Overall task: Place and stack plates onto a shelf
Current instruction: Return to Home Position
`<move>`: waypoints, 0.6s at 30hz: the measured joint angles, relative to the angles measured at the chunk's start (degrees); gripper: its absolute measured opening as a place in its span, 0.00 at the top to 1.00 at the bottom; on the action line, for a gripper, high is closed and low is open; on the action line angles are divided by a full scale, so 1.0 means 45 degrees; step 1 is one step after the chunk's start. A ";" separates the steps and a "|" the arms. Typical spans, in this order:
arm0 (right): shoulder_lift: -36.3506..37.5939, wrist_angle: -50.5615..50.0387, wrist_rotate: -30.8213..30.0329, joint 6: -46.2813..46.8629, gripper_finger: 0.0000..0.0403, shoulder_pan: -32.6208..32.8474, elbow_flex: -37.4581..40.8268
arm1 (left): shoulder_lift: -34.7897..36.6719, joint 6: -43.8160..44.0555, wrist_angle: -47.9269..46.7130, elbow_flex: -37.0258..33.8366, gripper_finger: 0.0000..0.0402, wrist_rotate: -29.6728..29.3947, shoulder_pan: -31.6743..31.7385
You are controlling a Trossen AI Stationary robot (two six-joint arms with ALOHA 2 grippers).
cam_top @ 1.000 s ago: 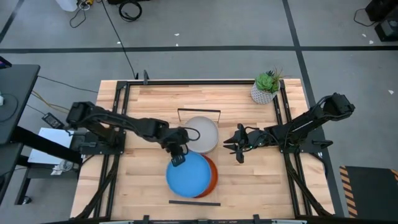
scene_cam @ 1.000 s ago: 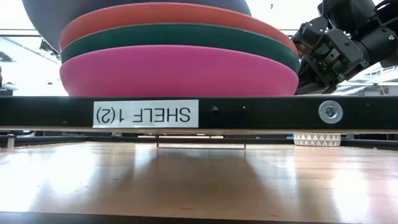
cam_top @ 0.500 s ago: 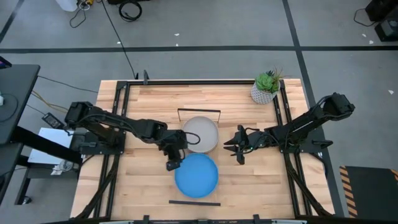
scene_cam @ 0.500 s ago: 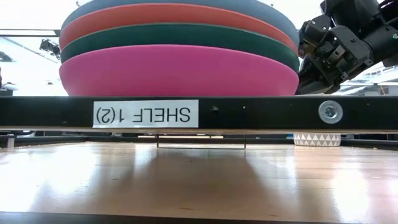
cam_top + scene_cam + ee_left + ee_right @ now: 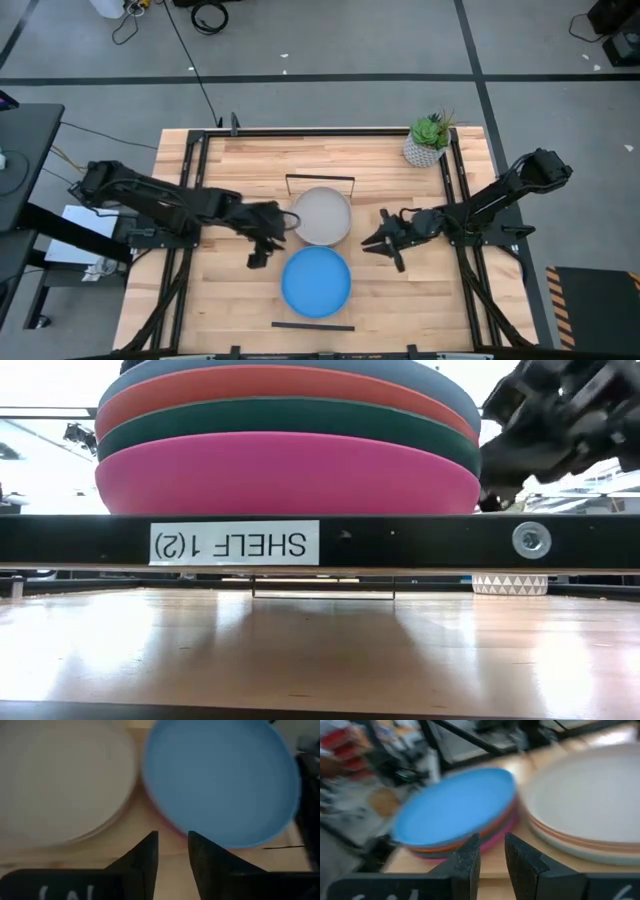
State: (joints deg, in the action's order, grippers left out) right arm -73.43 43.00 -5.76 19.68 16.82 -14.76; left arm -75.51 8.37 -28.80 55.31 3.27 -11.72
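A bright blue plate (image 5: 316,282) tops a stack on the near part of the shelf (image 5: 400,542). In the low view, orange (image 5: 290,382), dark teal (image 5: 290,415) and magenta (image 5: 290,475) plates lie under it. A second stack, topped by a cream plate (image 5: 322,216), sits farther back on the shelf. My left gripper (image 5: 258,252) is open over bare wood, left of the gap between the stacks. It holds nothing (image 5: 172,855). My right gripper (image 5: 378,242) hovers to the right of the stacks, open and empty (image 5: 492,855).
A small potted plant (image 5: 428,140) stands at the table's far right corner. Black wire frames mark the shelf's near end (image 5: 312,325) and far end (image 5: 320,180). Black rails run along the table's left and right sides.
My left gripper has let go of the bright blue plate, which was tilted and off to the left. It now lies level and centred on the stack, hiding the orange one. The gripper has drawn back toward the table's left edge. My right gripper has shifted slightly.
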 joint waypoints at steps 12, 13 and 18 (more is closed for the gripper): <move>0.1969 0.4202 0.1704 0.0278 0.77 0.0131 0.2461 | 0.5093 -0.0489 0.3618 -0.4840 0.78 -0.1405 -0.0010; 0.2347 0.4363 0.1702 0.0373 0.77 0.0114 0.2733 | 0.5350 -0.0637 0.3641 -0.5143 0.78 -0.1586 0.0027; 0.4398 0.3462 0.1455 0.0637 0.77 0.0067 0.3209 | 0.6738 -0.1329 0.4834 -0.6551 0.78 -0.1953 -0.0029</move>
State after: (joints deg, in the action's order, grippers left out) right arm -53.64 58.58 0.79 22.55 17.12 -0.32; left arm -45.19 2.39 -7.05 25.83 -5.52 -11.85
